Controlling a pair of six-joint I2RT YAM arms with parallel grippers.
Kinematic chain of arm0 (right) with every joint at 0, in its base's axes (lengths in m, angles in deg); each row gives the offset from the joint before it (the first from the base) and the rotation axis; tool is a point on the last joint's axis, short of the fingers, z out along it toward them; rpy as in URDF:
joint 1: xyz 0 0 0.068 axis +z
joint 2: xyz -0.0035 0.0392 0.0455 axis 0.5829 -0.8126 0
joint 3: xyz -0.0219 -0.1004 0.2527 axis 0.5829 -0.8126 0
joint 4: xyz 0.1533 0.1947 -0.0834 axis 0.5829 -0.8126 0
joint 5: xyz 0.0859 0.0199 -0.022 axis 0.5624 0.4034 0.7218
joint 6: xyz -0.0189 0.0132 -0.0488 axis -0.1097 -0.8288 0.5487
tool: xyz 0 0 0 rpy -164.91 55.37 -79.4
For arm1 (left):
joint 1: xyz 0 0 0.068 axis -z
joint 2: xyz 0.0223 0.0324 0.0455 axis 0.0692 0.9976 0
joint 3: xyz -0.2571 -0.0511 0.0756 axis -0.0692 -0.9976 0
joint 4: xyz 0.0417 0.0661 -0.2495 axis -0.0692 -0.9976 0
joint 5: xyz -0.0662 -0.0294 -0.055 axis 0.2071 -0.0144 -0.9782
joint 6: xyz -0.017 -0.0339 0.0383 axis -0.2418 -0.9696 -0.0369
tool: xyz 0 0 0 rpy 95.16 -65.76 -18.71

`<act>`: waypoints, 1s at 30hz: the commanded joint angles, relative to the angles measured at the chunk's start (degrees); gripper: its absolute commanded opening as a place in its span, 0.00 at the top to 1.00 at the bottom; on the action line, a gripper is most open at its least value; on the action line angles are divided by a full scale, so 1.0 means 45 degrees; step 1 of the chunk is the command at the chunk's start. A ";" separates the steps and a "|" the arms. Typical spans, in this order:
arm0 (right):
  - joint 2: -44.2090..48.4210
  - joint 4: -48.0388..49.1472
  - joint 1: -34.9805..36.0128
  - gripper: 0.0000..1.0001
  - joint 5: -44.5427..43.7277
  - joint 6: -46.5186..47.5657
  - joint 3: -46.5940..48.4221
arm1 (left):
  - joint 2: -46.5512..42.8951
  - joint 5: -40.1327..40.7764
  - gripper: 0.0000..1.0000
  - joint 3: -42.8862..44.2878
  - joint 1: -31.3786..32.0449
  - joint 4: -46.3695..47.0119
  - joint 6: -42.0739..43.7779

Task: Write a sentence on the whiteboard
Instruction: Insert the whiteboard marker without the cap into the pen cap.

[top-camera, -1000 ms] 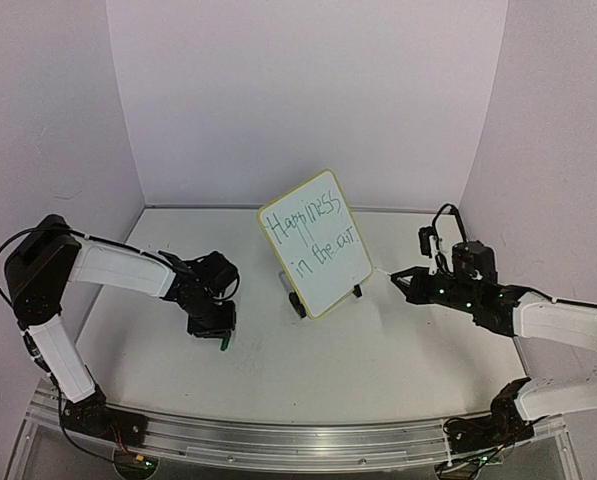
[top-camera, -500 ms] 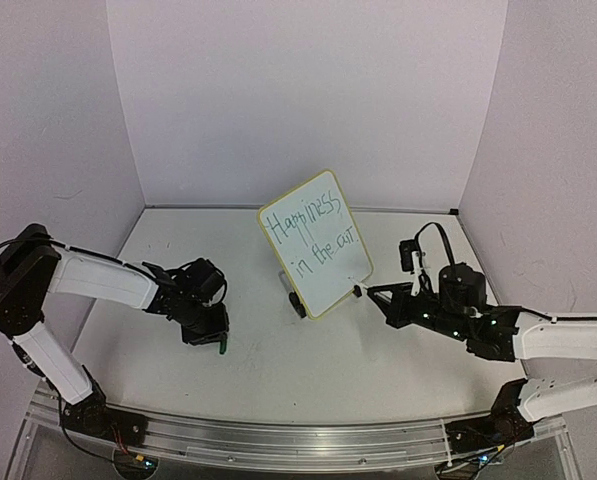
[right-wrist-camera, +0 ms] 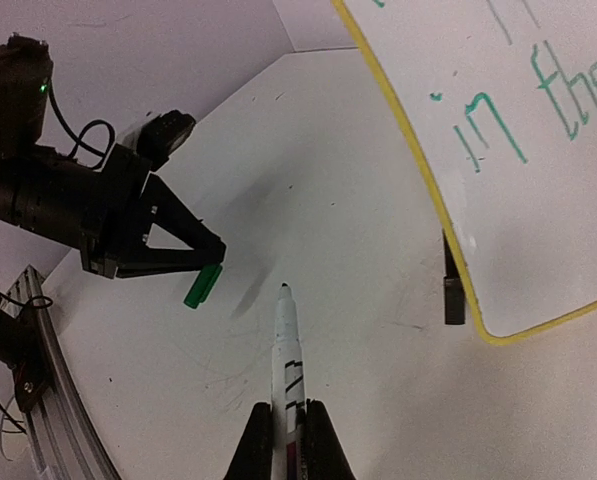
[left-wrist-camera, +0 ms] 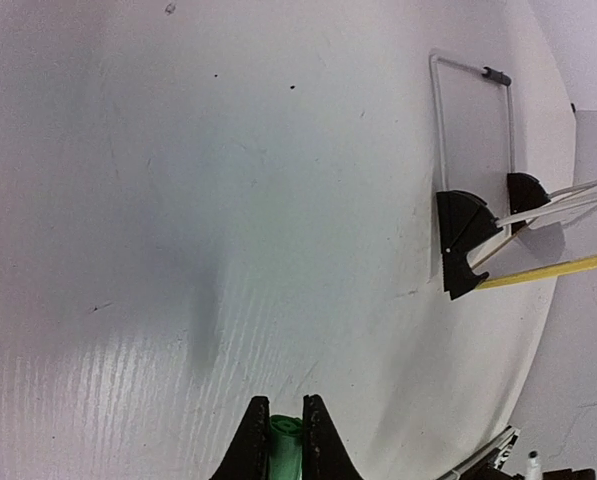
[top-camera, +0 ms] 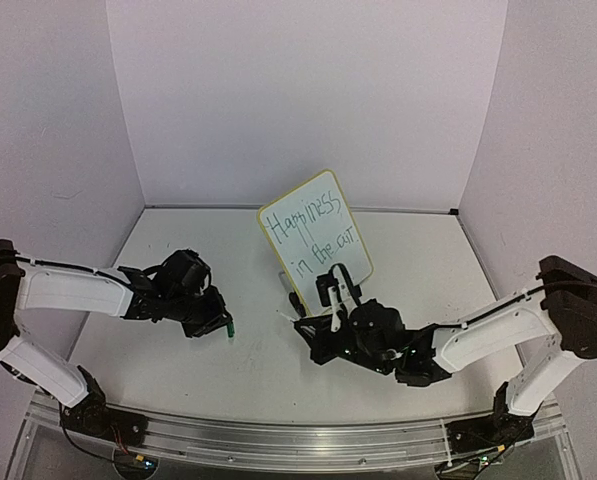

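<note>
Pale yellow rims the thin whiteboard (top-camera: 313, 240), which stands tilted back on two small black feet (left-wrist-camera: 463, 240) toward the middle of the surface's (top-camera: 408, 270) far edge. The green sentence (top-camera: 313, 228) is on its face. It looks light and stiff, and likely to slide or tip under a pressing tip. It is best steadied by an outer edge, since the ink would smear.

In front of it, the right gripper (right-wrist-camera: 289, 425) has its jaws pinched on the barrel of the uncapped marker (right-wrist-camera: 287, 345). Nearer the left edge, the left gripper (left-wrist-camera: 284, 420) clamps the green cap (right-wrist-camera: 202, 285).
</note>
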 commanded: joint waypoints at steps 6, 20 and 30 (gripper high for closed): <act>-0.2310 0.1500 0.1234 1.00 -0.1084 -0.0100 0.2161 | -0.0996 0.0140 1.00 -0.0478 0.0021 0.1333 -0.1070; -0.4078 0.1276 0.1588 1.00 -0.1226 -0.0738 0.3225 | -0.1124 -0.0012 1.00 -0.0512 0.0002 0.1706 -0.1292; -0.4454 0.1191 0.1605 1.00 -0.1106 -0.0671 0.3609 | -0.1448 0.0094 1.00 -0.0576 0.0004 0.1473 -0.1354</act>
